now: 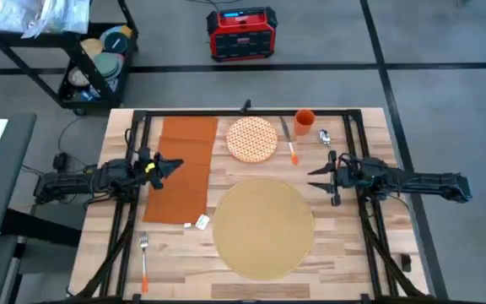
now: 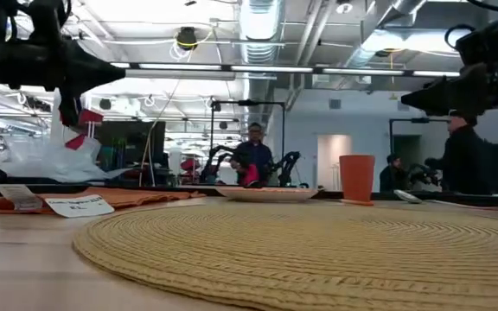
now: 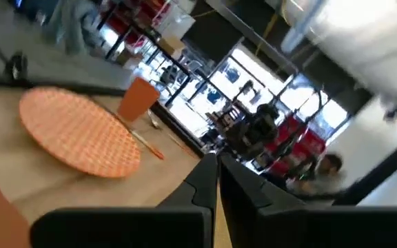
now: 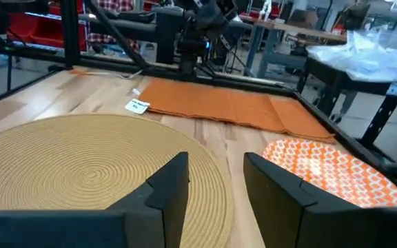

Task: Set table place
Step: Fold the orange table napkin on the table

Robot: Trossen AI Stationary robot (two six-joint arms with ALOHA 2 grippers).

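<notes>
A wooden desk seen from above, with two dark robot arms reaching in from either side.

The tan woven mat lies flat at the centre of the near half of the desk, bare, with nothing on it. This appears to be the very start of setting the place: every piece sits away from the mat.

The left gripper hovers over the orange napkin, which lies flat left of the mat; its jaws are pressed together and hold nothing. The right gripper hangs just right of the mat's far edge, its jaws spread and empty.

The next move likely calls for one arm to descend on a piece and carry it to the mat. The patterned plate, just beyond the mat's far edge, seems the natural first pick; being flat and thin, it would need a grip at the rim.

Counted:
- one mat
- one plate
- one napkin, with a white tag at its near right corner
- one orange cup, far right
- one fork, near left
- one orange-handled knife, right of the plate
- one spoon, right of the cup
</notes>
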